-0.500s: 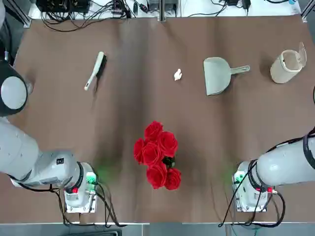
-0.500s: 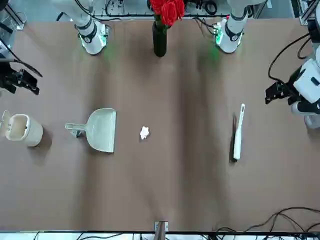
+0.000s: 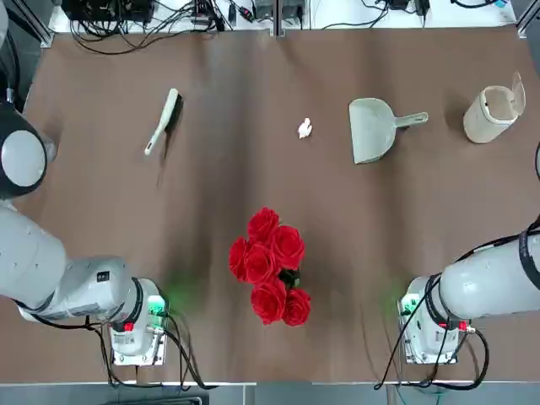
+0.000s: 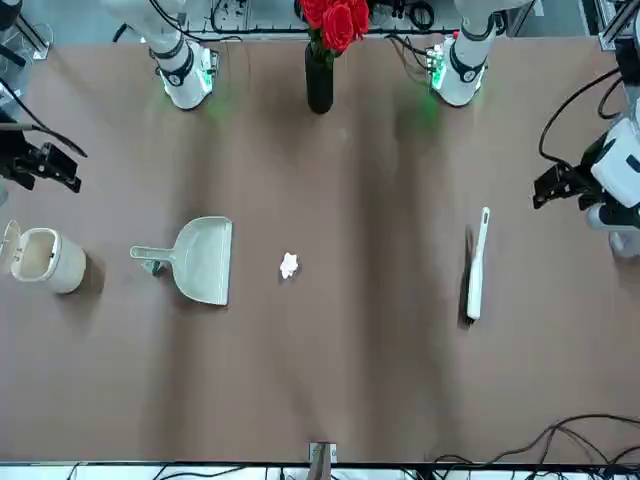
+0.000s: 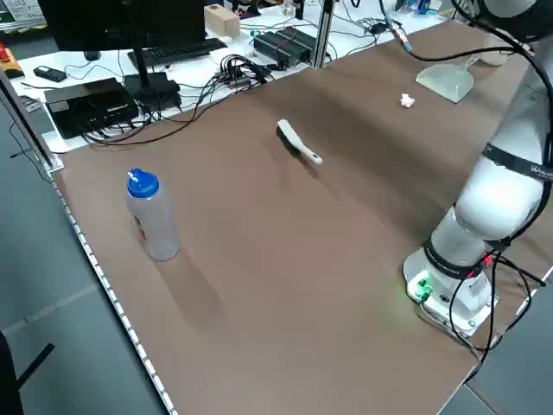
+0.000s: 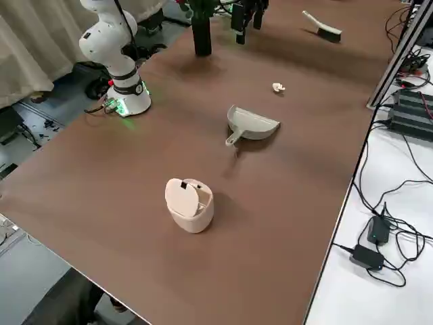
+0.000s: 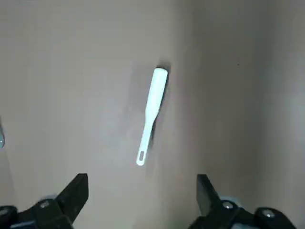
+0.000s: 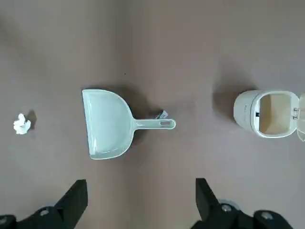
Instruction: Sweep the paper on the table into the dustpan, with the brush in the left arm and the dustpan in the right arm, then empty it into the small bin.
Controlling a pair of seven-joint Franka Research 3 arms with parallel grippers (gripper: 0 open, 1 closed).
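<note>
The brush (image 3: 163, 121) lies flat on the table (image 3: 211, 194) at the far left, white handle toward me. My left gripper (image 7: 140, 195) hovers high above it, open and empty; the brush (image 7: 152, 112) lies well below its fingers. The crumpled paper (image 3: 305, 128) sits mid-table, just left of the dustpan (image 3: 371, 129), whose handle points right toward the small bin (image 3: 492, 113), which stands upright with its lid ajar. My right gripper (image 8: 140, 200) hangs open and empty high above the dustpan (image 8: 107, 124). Both grippers also show in the front view: left gripper (image 4: 555, 188), right gripper (image 4: 50, 168).
A dark vase of red roses (image 3: 270, 266) stands between the two arm bases near my edge. A clear bottle with a blue cap (image 5: 151, 214) stands at the table's left side. Cables and electronics line the far edge (image 3: 169, 17).
Both grippers have shifted very slightly. Nothing on the table has moved.
</note>
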